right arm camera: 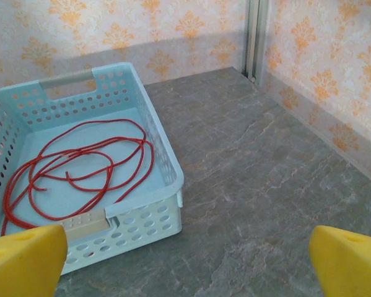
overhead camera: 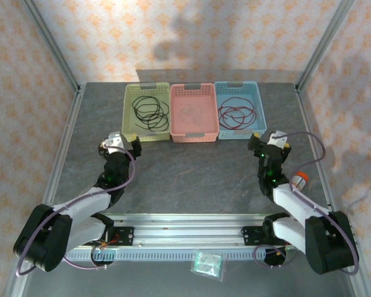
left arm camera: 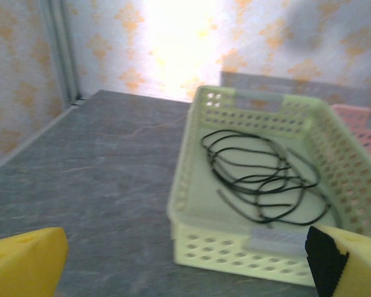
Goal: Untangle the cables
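Observation:
Black cables lie in loose loops inside the green basket at the back left. Thin pale cables rest in the pink basket in the middle. Red cables are coiled in the blue basket on the right. My left gripper hovers just in front of the green basket's near left corner, open and empty. In the left wrist view, the black cables lie ahead of the yellow fingers. My right gripper is open and empty beside the blue basket's near right corner, with the red cables ahead and left.
The three baskets stand side by side, touching, at the back of the grey table. Metal frame posts border the sides. A rail crosses the near edge, and a small clear plastic bag lies in front of it.

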